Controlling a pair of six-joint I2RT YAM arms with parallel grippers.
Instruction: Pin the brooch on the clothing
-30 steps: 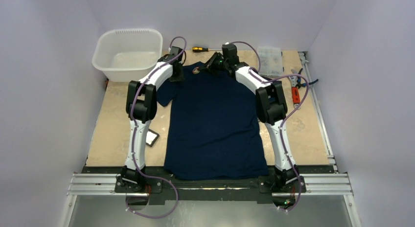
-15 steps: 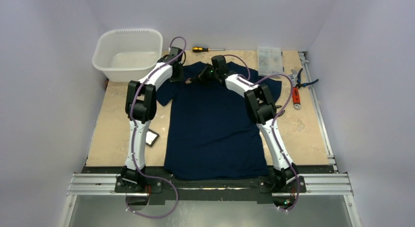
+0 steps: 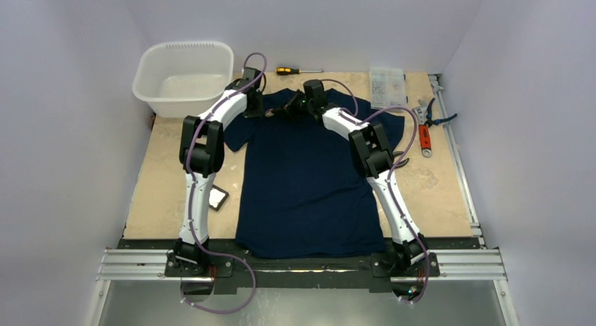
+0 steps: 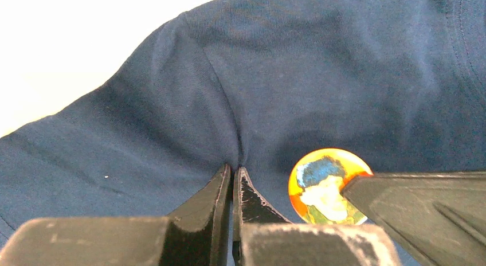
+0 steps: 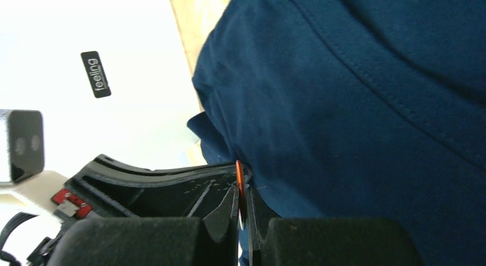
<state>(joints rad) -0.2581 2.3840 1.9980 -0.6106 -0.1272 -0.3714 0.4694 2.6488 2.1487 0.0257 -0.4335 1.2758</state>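
Observation:
The clothing (image 3: 309,178) is a dark navy T-shirt lying flat, collar at the far end. My left gripper (image 3: 258,112) is at its left shoulder. In the left wrist view the left gripper (image 4: 234,171) is shut on a pinched fold of the clothing (image 4: 286,77). The brooch (image 4: 321,183) is round and orange-yellow with a blue-haired portrait, and it lies against the fabric just right of that fold. My right gripper (image 3: 284,114) is close beside the left one. In the right wrist view the right gripper (image 5: 240,191) is shut on the brooch (image 5: 239,174), seen edge-on against the clothing (image 5: 372,105).
A white plastic tub (image 3: 184,76) stands at the far left. A screwdriver (image 3: 289,71) and a clear parts box (image 3: 388,86) lie behind the shirt. Red-handled pliers (image 3: 424,133) lie at the right. A small black tray (image 3: 218,198) sits by the left arm.
My right arm has swung left across the collar, bringing the brooch next to the left gripper, and is still moving. The left arm has not moved.

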